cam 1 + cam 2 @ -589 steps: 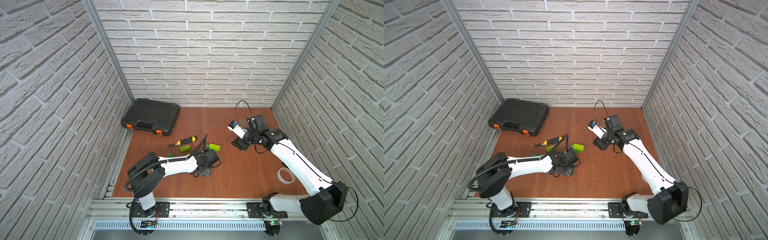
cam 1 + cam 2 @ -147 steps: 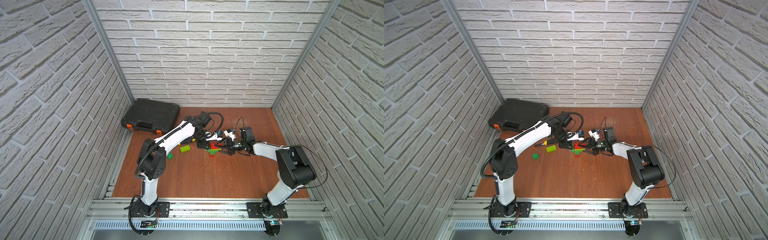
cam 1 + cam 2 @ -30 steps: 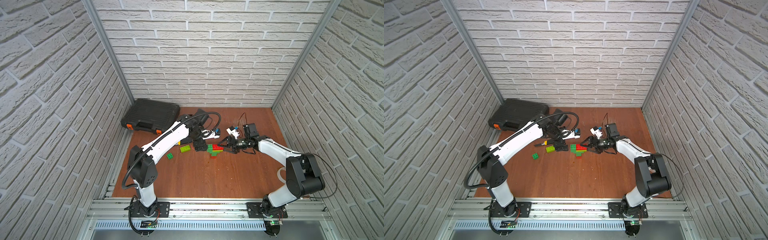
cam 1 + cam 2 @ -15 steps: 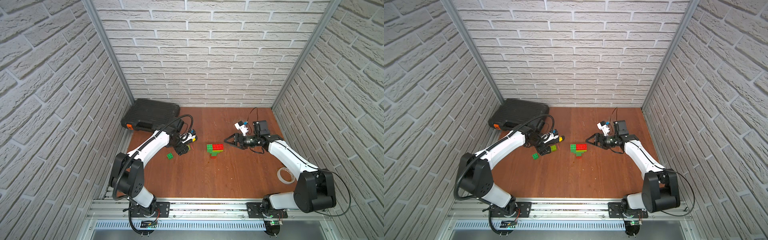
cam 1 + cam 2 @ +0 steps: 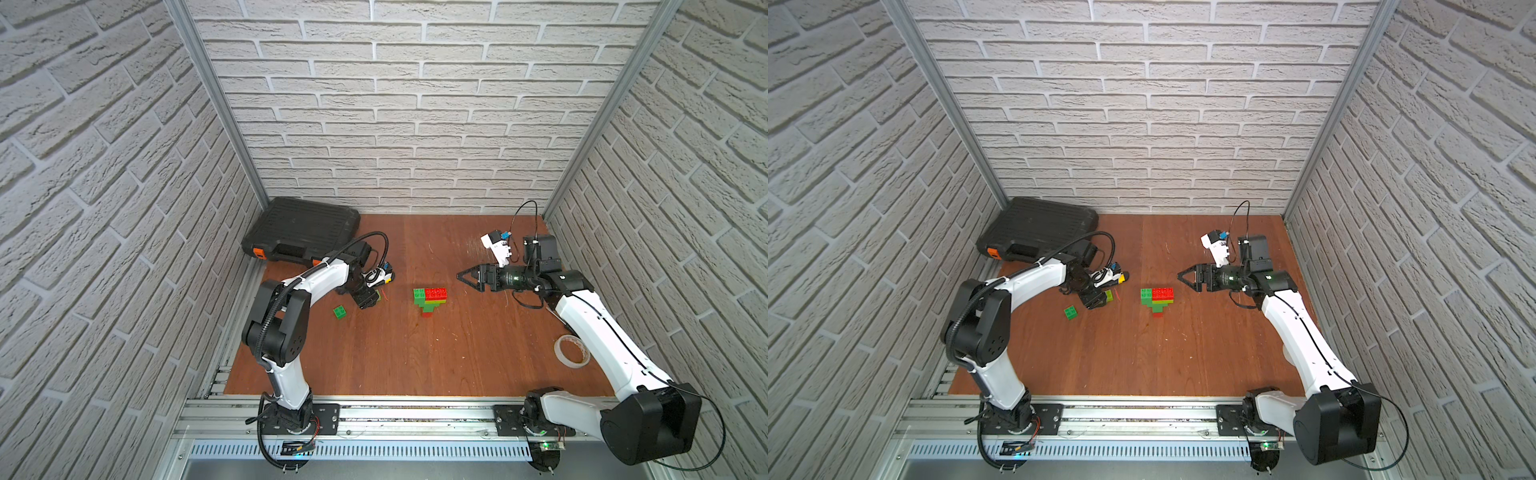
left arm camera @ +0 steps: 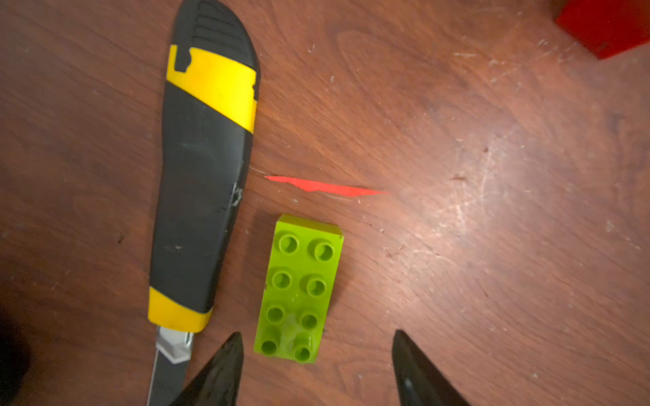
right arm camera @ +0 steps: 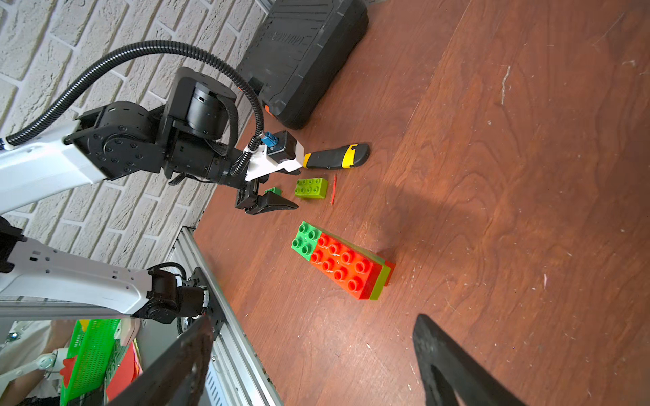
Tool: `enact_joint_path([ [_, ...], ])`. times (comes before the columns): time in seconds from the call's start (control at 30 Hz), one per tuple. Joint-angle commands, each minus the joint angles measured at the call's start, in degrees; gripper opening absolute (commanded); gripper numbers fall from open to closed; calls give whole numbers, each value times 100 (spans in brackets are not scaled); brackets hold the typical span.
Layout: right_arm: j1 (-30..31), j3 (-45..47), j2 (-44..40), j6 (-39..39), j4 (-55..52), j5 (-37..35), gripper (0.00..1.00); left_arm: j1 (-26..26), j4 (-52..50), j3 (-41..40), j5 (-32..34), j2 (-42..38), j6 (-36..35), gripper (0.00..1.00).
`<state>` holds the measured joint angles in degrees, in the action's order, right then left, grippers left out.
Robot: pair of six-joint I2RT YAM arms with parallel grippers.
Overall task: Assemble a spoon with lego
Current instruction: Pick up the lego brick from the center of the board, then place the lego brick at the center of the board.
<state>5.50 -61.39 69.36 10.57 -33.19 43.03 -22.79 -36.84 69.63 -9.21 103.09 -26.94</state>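
The partly built spoon [image 5: 430,297] [image 5: 1157,298] lies mid-table: a green and red top row over lime, green and red tiers, also seen in the right wrist view [image 7: 341,262]. Nothing touches it. My left gripper [image 5: 367,299] [image 6: 316,339] is open and points down at a loose lime lego brick [image 6: 299,288] [image 5: 1108,296]. The brick's near end lies between the fingertips [image 6: 234,346], untouched. A small dark green brick [image 5: 339,311] lies to its left. My right gripper [image 5: 459,276] [image 7: 314,321] hangs open and empty to the right of the spoon.
A black-and-yellow utility knife [image 6: 204,175] [image 7: 336,156] lies right beside the lime brick. A red sliver [image 6: 323,186] lies past the brick's far end. A black tool case [image 5: 301,232] fills the back left corner. A tape roll [image 5: 572,351] sits at the right.
My left gripper moved left from beside the spoon to the lime brick, its jaws narrowing. My right gripper drew back to the right, away from the spoon.
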Motion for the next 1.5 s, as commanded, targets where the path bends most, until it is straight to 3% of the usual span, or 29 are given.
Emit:
enact_joint_path([
  [0.0, -5, -180, -34, -184, -112, -78, 88, -24, 181, 135, 106, 139, -212, 64],
  [0.27, -5, -259, 3, -199, -146, -156, 88, -227, 268, 34, 324, 416, -330, 45],
  [0.4, -4, -332, -39, -237, -196, -252, 88, -320, 309, -10, 426, 401, -338, 19],
  [0.53, -5, -388, -165, -376, -273, -336, 87, -384, 310, -157, 482, 133, -319, 4],
  [0.77, 0, 73, -982, -952, 199, -511, 86, -802, 144, -1000, 717, -1180, -122, 1],
  [1.0, 30, 374, -1697, -2013, -70, -883, 86, -2102, -94, -1693, 869, -2322, 240, 2],
  [1.23, 47, 424, -1896, -2295, -354, -963, 86, -3515, 466, -1709, 960, -1837, 580, 5],
  [1.47, 46, 485, -1958, -2504, -530, -1030, 86, -3821, 634, -1215, 770, -880, 560, 8],
])
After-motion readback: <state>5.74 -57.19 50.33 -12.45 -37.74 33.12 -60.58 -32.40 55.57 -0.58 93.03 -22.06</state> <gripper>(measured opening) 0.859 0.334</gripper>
